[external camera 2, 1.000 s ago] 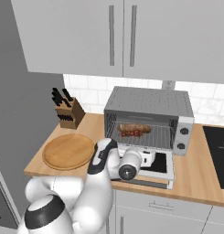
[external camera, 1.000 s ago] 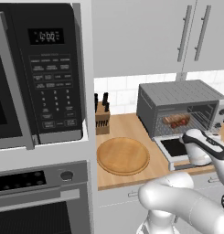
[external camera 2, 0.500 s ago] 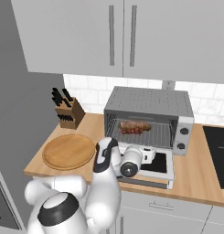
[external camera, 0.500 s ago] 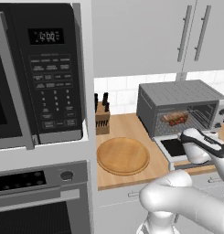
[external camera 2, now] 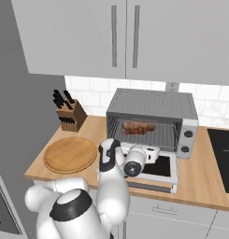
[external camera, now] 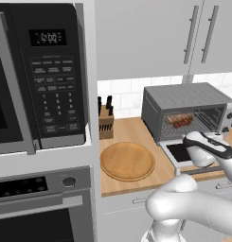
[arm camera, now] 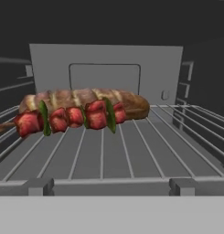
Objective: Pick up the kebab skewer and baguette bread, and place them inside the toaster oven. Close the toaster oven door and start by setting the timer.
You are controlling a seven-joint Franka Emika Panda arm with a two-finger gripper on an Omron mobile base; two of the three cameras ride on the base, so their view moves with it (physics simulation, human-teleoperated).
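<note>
I am looking along the hand into the open toaster oven (arm camera: 106,55). My fingers stand spread wide apart and hold nothing; their tips show near the bottom of the hand view, one on the left and one on the right. Straight ahead of the fingers lies the wire rack (arm camera: 104,155), its thin grey bars running away from me toward the oven's back wall. On the rack, ahead of the fingers and a little to the left, rests the kebab skewer (arm camera: 70,118), a row of red chunks with green pieces between them, lying crosswise. Just behind it, touching or nearly touching, lies the baguette bread (arm camera: 88,98), a golden-brown loaf, also crosswise, its right end reaching further right than the skewer.

From the left base view, the gripper (external camera: 217,144) hovers just in front of the oven's mouth, above the toaster oven door (external camera: 180,152), which hangs dropped open and flat over the counter (external camera: 131,182) edge. The skewer and loaf show as a small reddish-brown shape on the rack inside. In the right base view, the hand sits over the lowered door (external camera 2: 155,165), close to the opening. Well off to the left of the fingers, a round wooden board (external camera 2: 70,154) lies on the counter, with a knife block (external camera 2: 71,114) behind it against the tiled wall. A large black microwave (external camera: 39,75) stands further left.
</note>
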